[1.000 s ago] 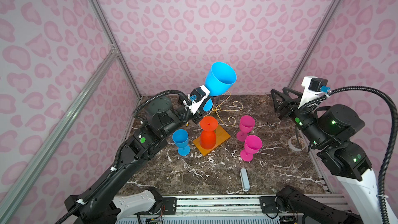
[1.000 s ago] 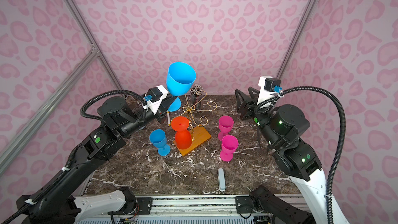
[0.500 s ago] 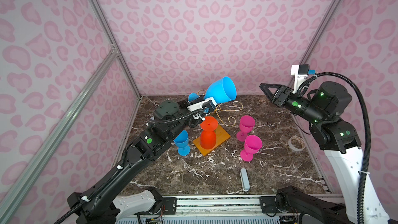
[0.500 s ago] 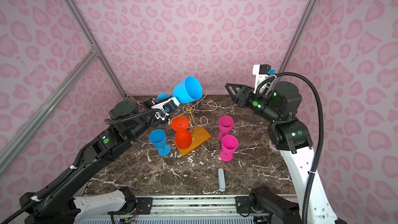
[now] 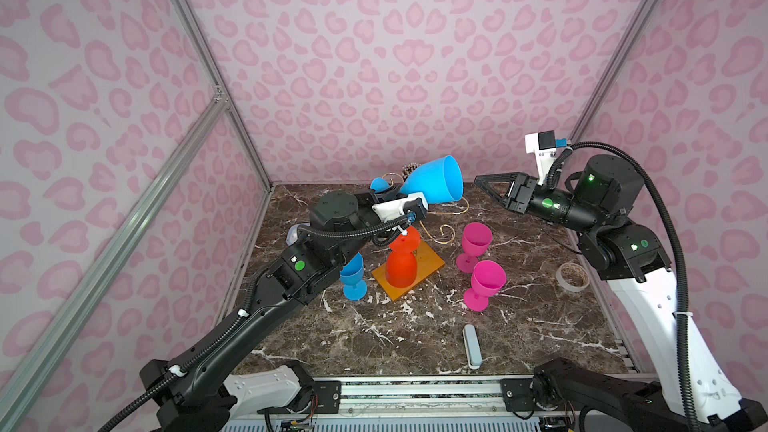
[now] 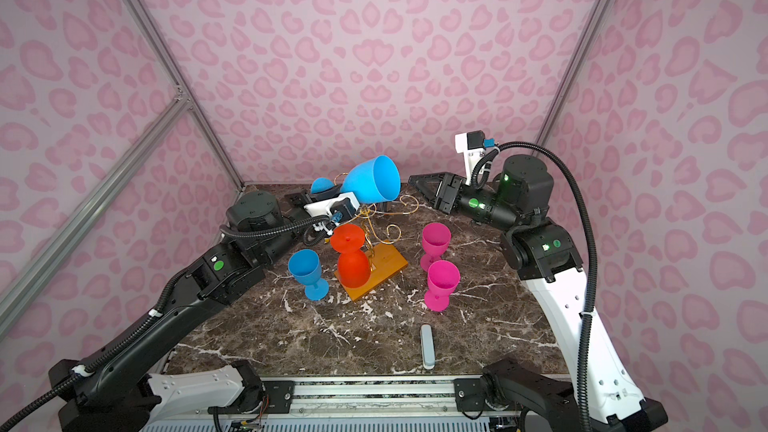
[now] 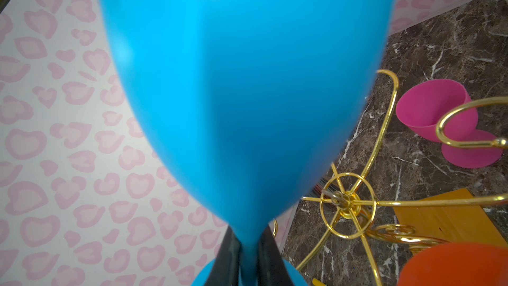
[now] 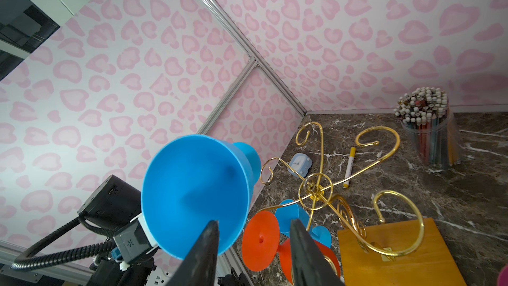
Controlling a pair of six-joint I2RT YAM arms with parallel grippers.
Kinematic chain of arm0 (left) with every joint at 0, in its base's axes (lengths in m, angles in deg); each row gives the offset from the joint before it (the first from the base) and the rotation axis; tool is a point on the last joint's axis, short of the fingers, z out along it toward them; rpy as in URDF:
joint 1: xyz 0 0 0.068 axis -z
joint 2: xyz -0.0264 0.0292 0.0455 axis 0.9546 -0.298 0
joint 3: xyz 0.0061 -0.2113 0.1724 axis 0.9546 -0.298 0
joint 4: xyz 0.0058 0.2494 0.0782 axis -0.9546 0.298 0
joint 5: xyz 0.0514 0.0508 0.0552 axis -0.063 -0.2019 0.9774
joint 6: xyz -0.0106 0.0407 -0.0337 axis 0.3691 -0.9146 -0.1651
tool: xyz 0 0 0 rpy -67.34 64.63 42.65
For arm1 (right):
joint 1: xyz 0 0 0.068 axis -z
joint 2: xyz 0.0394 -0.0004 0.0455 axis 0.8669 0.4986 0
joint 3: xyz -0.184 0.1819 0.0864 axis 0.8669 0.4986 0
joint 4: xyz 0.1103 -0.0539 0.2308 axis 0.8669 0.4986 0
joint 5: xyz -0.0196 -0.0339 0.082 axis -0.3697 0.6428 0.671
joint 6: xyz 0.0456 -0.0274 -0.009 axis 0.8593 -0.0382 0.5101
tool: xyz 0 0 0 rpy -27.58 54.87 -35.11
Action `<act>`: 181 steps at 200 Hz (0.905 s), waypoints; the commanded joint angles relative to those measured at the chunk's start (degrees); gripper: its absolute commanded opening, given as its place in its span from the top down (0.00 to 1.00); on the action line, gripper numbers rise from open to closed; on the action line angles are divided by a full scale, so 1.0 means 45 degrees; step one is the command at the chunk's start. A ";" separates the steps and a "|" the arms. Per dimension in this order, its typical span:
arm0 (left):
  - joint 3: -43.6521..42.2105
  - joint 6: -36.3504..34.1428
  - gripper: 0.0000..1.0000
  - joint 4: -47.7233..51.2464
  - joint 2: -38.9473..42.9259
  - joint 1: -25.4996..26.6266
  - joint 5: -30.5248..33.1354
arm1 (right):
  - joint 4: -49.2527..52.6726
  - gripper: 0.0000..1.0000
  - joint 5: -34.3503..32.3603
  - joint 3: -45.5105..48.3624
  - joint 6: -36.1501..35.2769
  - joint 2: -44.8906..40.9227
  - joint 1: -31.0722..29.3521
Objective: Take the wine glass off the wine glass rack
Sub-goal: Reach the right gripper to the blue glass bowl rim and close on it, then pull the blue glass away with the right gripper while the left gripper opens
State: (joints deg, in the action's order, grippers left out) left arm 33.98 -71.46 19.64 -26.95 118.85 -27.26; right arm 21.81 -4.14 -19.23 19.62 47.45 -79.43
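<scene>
nearest the front: a grey bar (image 5: 472,346) lies flat on the marble, well in front of the wine glass rack (image 6: 388,261) and a bit to its right.
front right of the rack: a pink glass (image 5: 484,284) stands upright. A second pink glass (image 5: 476,241) stands just behind it, right of the rack's wooden base.
left of the rack: a small blue glass (image 6: 305,270) stands upright, just beside the base's left corner.
on the rack: an orange glass (image 6: 353,270) hangs upside down at the rack's near-left side, bowl down over the base.
far right of the rack: a tape roll (image 5: 560,278) sits well apart, near the table's edge.
the glass we care about: the blue wine glass (image 5: 432,180) is up in the air above the rack's far-left side. It's tipped on its side, mouth facing right. We can't tell if its foot brushes a gold scroll.
left gripper (image 7: 248,260): clamped on that blue glass's stem, both black fingers (image 7: 228,260) pressed tight against it in the wrist view.
right gripper (image 5: 484,182): hangs up high to the right of the rack, pointing at the blue glass's mouth. Its jaws are apart with nothing between them.
left of the rack: a yellow marker (image 8: 349,166) and a little blue-white gadget (image 8: 299,164) lie on the marble.
back wall: a clear cup of pencils (image 8: 428,133) stands behind the rack.
</scene>
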 commanded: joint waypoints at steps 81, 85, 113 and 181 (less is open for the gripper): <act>0.0264 -0.1105 0.96 -0.0760 -0.0276 0.0999 0.0640 | -0.0062 0.56 -0.0009 0.0754 -0.0134 -0.0124 -0.0059; 0.0266 -0.1127 0.96 -0.0769 -0.0293 0.1021 0.0653 | -0.0078 0.57 0.0008 0.0782 -0.0109 -0.0124 -0.0059; 0.0286 -0.1326 0.96 -0.0740 -0.0368 0.1159 0.0827 | -0.0199 0.59 0.0027 0.0950 -0.0036 -0.0183 -0.0059; 0.0364 -0.1567 0.96 -0.0770 -0.0536 0.1370 0.0929 | -0.0285 0.82 0.0072 0.1072 0.0065 -0.0338 -0.0064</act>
State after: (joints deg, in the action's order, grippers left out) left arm 34.79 -77.97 18.90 -29.12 124.80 -23.63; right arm 22.21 -4.30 -14.90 19.65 46.21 -79.69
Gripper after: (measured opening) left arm 0.139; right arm 0.211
